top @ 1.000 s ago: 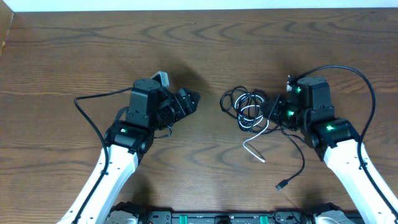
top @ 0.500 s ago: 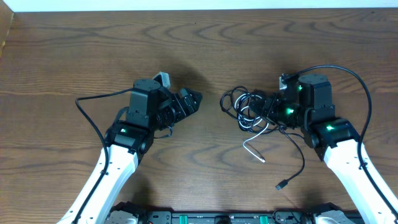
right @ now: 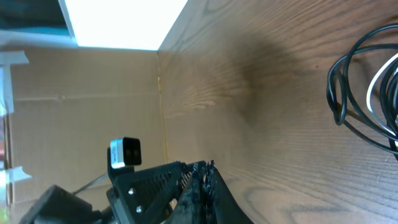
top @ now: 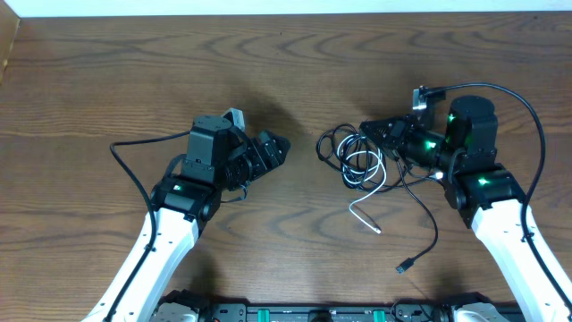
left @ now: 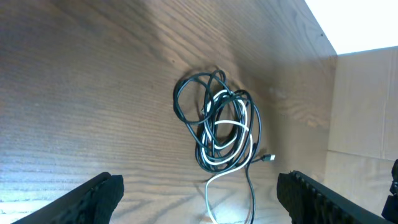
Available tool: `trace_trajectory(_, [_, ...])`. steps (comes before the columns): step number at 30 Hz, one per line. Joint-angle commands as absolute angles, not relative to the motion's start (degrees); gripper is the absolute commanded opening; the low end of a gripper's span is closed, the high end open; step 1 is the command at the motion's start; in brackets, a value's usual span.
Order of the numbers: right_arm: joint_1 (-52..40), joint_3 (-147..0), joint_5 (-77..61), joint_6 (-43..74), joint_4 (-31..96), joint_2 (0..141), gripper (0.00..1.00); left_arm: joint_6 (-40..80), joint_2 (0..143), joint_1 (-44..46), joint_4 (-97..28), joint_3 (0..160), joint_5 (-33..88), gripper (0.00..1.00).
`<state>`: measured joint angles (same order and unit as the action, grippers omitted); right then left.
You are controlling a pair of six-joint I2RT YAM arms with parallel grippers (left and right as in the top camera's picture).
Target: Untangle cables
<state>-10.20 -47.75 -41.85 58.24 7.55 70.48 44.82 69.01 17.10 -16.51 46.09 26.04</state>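
- Left gripper (top: 273, 148) is hovering well to the left of the cable tangle (top: 354, 156), with its jaws standing wide apart. In the left wrist view both fingers (left: 93, 196) are framing the tangle from a distance and touching nothing.
- Right gripper (top: 366, 128) is pointing at the tangle from just beside its upper right edge, with its jaws pressed together. In the right wrist view the closed fingertips (right: 199, 186) are showing no cord between them, and the tangle's loops are sitting off to one side.
- Black and white loops are winding through one another in the tangle, which is lying on the wooden table (top: 107, 72) between the two grippers, much nearer the right one.
- One white cable (top: 365, 217) is trailing its loose end out of the tangle toward the robot's base.
- One black cable (top: 436, 233) is running farther out the same way, its plug (top: 404, 266) resting well apart from the tangle.
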Motion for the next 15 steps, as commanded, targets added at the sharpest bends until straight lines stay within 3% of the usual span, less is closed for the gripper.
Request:
trace_trajectory(1, [-10.15, -48.47, -43.57, 55.24, 7.44, 70.52, 0.01, 44.66, 69.23, 17.23, -16.62, 46.35, 28.56, 0.86])
trace_trajectory(7, [-10.17, -48.47, -40.71, 45.91, 13.06, 70.52, 0.04, 40.32, 69.23, 17.23, -16.71, 46.35, 29.36, 0.86])
trace_trajectory(15, [-10.17, -48.34, -28.32, 38.41, 37.26, 70.52, 0.15, 40.36, 69.23, 17.23, -16.67, 46.35, 25.82, 0.86])
